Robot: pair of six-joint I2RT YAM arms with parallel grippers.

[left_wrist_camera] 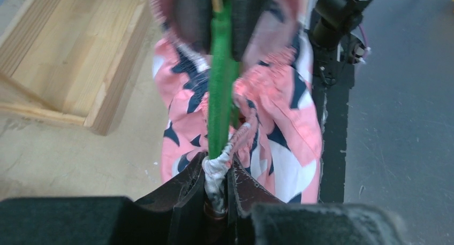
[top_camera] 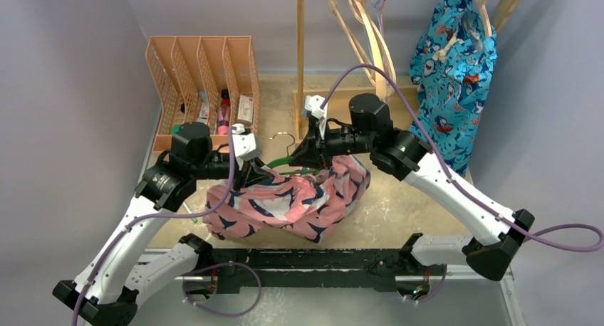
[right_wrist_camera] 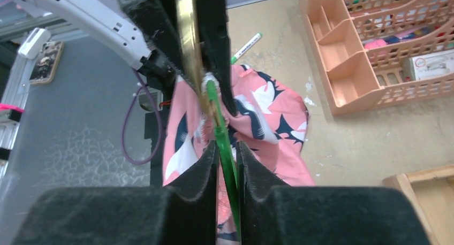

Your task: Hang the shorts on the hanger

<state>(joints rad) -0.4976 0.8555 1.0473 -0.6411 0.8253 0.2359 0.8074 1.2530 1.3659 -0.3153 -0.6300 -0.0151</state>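
Observation:
The pink shorts (top_camera: 292, 205) with navy-and-white print hang bunched in the air between the two arms. The thin green hanger (top_camera: 281, 161) runs between both grippers above them, and its metal hook (top_camera: 283, 135) points to the back. My left gripper (top_camera: 253, 173) is shut on the white gathered waistband and one end of the hanger (left_wrist_camera: 219, 84); the shorts (left_wrist_camera: 289, 106) hang beyond it. My right gripper (top_camera: 308, 152) is shut on the green hanger bar (right_wrist_camera: 222, 132), and pink fabric (right_wrist_camera: 267, 116) drapes under it. In the wrist views the left gripper (left_wrist_camera: 217, 167) and the right gripper (right_wrist_camera: 227, 148) face each other closely.
A peach desk organiser (top_camera: 203, 84) stands at the back left. A wooden stand with a post (top_camera: 300, 48) and base (top_camera: 342, 102) carries pale wooden hangers (top_camera: 363, 34) and a bright blue garment (top_camera: 449, 70). A green marker (right_wrist_camera: 246, 46) lies beside the shorts. A black strip (top_camera: 313, 258) marks the near edge.

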